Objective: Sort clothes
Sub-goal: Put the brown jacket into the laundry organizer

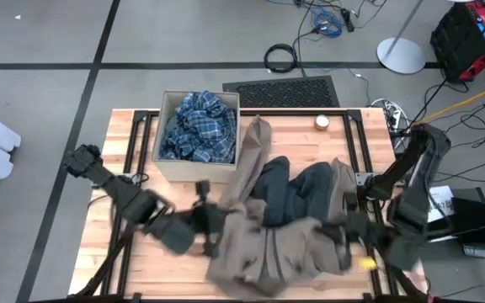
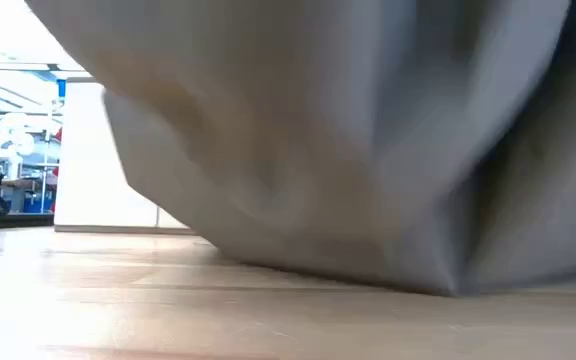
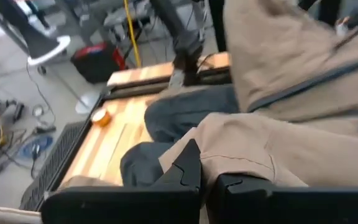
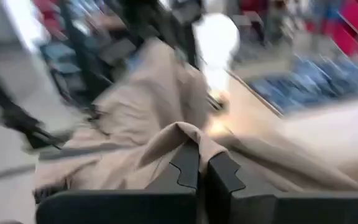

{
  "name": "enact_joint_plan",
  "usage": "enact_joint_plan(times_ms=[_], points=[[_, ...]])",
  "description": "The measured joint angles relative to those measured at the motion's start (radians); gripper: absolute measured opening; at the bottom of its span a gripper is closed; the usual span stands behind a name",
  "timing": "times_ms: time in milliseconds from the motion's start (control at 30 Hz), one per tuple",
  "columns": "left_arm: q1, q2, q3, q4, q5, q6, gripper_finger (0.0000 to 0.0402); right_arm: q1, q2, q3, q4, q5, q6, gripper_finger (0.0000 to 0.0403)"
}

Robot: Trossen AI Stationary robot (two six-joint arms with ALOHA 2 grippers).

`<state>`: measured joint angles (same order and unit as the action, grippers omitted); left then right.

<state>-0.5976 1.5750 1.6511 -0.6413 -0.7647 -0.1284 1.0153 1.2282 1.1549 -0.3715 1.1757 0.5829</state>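
Observation:
A taupe-brown garment sprawls over the near middle of the table, and its lower folds rest on the wood. It partly covers a dark blue-grey garment. My left gripper is shut on the taupe garment's left side, and my right gripper is shut on its right side. A blue-white plaid shirt lies bunched inside the cardboard box. My left gripper pinches a fold of the taupe garment between its two fingers, coming nearly level from the table's left. The cloth beyond the fingers drapes slack over the dark garment. One layer or several, I cannot tell. My right gripper pinches a raised fold of the taupe garment between its two fingers, coming nearly level from the table's right. The fold peaks just above the fingertips. The rest of the cloth spreads slack away from it onto the table.
The tan cardboard box stands at the far left of the table. A small round roll lies near the far edge. A black mat and cables lie on the floor beyond. Bare wood shows at the near left.

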Motion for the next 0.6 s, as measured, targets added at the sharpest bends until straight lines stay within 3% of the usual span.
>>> enact_joint_plan(times_ms=[133, 233, 400, 600], points=[[0.148, 0.000, -0.076, 0.003, 0.092, 0.004, 0.0000, -0.116, -0.085, -0.002, -0.518, -0.116, 0.407, 0.0000], [0.244, 0.000, -0.179, 0.047, 0.168, -0.028, 0.0000, -0.200, -0.114, -0.030, -0.758, -0.222, 0.634, 0.0000], [0.332, 0.000, -0.399, 0.260, 0.342, -0.083, 0.0000, -0.308, -0.159, -0.165, -0.764, -0.384, 0.685, 0.0000], [0.364, 0.024, -0.598, 0.475, 0.373, -0.197, 0.0000, -0.424, -0.195, -0.370, -0.633, -0.500, 0.683, 0.0000]])
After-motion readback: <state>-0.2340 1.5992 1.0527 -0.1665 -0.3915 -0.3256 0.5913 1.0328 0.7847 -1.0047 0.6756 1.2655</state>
